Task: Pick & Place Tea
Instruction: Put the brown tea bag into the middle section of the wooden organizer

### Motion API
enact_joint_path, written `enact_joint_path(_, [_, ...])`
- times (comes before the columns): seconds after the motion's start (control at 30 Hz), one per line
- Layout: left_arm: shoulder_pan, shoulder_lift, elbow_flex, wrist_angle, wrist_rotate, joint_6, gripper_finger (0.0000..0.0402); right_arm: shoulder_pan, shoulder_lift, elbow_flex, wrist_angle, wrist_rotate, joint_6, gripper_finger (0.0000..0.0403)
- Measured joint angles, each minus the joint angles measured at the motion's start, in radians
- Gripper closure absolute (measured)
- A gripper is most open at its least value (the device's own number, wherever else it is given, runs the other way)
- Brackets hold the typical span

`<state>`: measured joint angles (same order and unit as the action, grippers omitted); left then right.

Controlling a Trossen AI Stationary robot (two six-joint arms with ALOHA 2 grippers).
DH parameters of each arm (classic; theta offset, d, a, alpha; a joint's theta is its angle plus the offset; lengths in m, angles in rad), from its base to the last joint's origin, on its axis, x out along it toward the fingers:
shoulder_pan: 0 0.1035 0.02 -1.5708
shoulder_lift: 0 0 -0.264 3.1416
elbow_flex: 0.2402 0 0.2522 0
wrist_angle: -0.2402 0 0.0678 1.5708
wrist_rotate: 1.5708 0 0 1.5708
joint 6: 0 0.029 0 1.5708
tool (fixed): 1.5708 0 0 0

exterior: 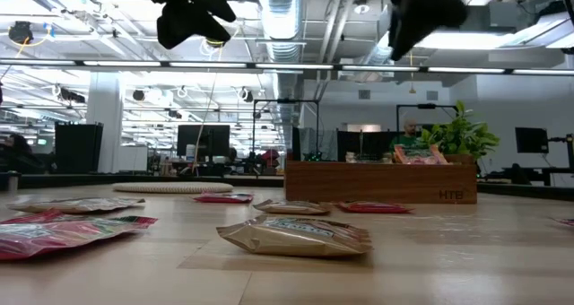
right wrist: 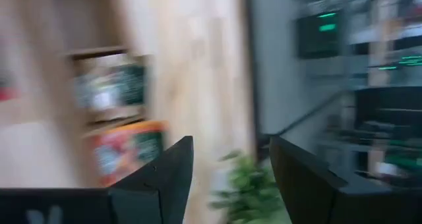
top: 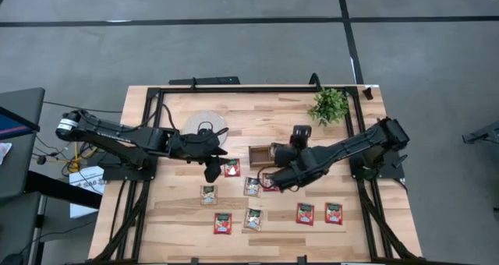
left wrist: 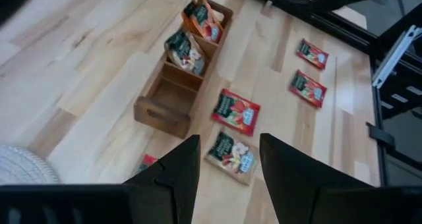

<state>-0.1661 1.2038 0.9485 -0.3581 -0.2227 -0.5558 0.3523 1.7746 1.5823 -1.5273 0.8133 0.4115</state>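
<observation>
Above the wooden table, both arms hang clear of the surface, neither carrying anything. The left gripper stands partly open and empty, and just below and ahead of it lie a pale tea sachet and a red sachet, flat and apart from each other, likely the easiest ones to reach next. A little farther ahead of it sits the wooden tray, whose nearest compartment is bare while the two beyond each hold sachets standing on edge, one pale, one red, which suggests the sorting goes by colour. The right gripper also shows a clear gap between its fingers with nothing in it; it hangs beside the tray, whose filled compartments show close in front of it, with a small green plant beyond. Other sachets remain scattered flat on the table on the near side of both grippers, among them two red ones out past the right arm. Behind the left gripper rests a round pale disc, untouched. Much of the job looks left to do.
</observation>
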Motion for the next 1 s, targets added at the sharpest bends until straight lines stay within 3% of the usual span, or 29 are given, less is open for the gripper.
enact_joint_path(0.13, [-0.029,0.0,0.0,-0.022,-0.025,-0.037,0.0253,0.035,-0.006,0.0,0.106,-0.213,-0.071,0.0211])
enact_joint_path(0.27, [-0.058,0.0,0.0,-0.074,-0.034,-0.06,0.0253,0.072,-0.002,-0.001,0.337,-0.403,-0.161,0.0213])
enact_joint_path(0.47, [-0.107,0.0,0.0,-0.244,-0.071,-0.13,0.0253,0.086,0.007,-0.001,0.621,-0.481,-0.202,0.0227])
enact_joint_path(0.83, [-0.136,0.0,0.0,-0.44,-0.09,-0.05,0.0253,0.092,0.094,-0.001,0.804,-0.769,-0.098,0.0256])
enact_joint_path(1.0, [-0.152,0.0,0.0,-0.514,-0.089,-0.002,0.0253,0.088,0.185,-0.002,0.853,-0.816,-0.012,0.0267])
